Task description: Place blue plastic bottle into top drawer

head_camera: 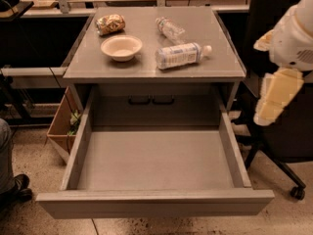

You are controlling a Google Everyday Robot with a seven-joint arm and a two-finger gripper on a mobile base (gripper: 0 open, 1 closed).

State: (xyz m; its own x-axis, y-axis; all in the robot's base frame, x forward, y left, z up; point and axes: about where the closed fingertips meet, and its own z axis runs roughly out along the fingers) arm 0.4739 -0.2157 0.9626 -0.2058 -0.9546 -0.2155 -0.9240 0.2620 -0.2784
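Bottle [178, 56] on table [220, 68], end effector [275, 100] perhaps beside drawer [151, 202]

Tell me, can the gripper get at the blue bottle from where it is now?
Probably yes. The gripper hangs to the right of the cabinet, touching nothing. The blue bottle lies on its side on top, nearest that side, with nothing above it or between them.

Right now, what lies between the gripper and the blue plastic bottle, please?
Only bare tabletop, in camera view; the gripper hangs right of the blue plastic bottle.
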